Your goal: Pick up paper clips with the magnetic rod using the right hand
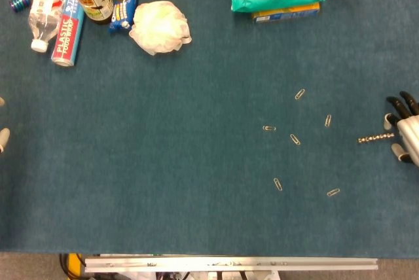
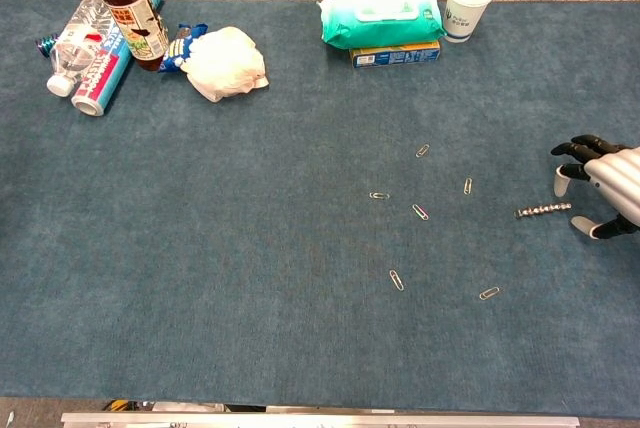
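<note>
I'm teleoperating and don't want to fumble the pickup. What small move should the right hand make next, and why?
Probably ease the right hand a little toward the magnetic rod and close the fingers on its near end. The rod lies flat on the table, apparently not yet gripped, with the fingers spread just beside it. The paper clips lie loose, farther along to the rod's left.

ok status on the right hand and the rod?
Right hand open beside magnetic rod, not gripping. Rod flat on table. Paper clips scattered left of it, none picked. Left hand barely visible.
</note>
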You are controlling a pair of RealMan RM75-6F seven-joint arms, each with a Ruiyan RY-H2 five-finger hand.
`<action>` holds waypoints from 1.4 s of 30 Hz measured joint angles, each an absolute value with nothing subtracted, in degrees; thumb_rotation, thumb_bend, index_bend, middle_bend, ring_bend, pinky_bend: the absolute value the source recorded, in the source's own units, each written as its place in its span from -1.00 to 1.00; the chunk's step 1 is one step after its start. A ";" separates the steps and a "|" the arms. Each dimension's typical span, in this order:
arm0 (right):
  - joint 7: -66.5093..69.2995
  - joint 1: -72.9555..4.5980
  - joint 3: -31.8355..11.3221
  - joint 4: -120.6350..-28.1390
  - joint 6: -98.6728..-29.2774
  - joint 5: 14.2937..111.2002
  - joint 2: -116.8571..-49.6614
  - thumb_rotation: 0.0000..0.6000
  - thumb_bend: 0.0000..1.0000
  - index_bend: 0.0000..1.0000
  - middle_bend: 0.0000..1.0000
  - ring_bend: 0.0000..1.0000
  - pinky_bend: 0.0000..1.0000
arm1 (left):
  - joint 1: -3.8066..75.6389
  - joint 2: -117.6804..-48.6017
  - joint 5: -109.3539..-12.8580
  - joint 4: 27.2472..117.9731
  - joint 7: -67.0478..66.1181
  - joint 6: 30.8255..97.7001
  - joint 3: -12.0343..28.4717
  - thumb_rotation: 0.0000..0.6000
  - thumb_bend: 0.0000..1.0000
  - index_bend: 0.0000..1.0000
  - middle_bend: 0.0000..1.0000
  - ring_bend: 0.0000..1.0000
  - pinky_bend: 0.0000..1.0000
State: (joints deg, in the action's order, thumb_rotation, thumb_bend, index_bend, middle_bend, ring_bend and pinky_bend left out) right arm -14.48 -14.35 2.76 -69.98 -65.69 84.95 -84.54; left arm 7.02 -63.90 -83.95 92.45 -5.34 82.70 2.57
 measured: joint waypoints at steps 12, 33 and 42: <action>-15.65 -14.72 2.41 -70.52 -64.80 84.05 -84.83 1.00 -0.48 -0.06 -0.63 -0.86 -0.46 | 7.05 -63.90 -84.02 92.45 -5.54 82.65 2.52 1.00 -0.48 -0.26 -0.34 -0.41 0.08; -17.24 -15.35 1.98 -70.88 -63.66 82.69 -85.06 1.00 -0.44 -0.05 -0.63 -0.86 -0.46 | 7.01 -63.85 -84.15 92.47 -5.45 82.71 2.46 1.00 -0.48 -0.26 -0.34 -0.41 0.08; -17.22 -15.40 2.02 -70.82 -63.65 82.57 -85.27 1.00 -0.42 -0.04 -0.59 -0.86 -0.46 | 6.92 -63.88 -83.87 92.41 -5.33 82.90 2.64 1.00 -0.48 -0.26 -0.34 -0.41 0.08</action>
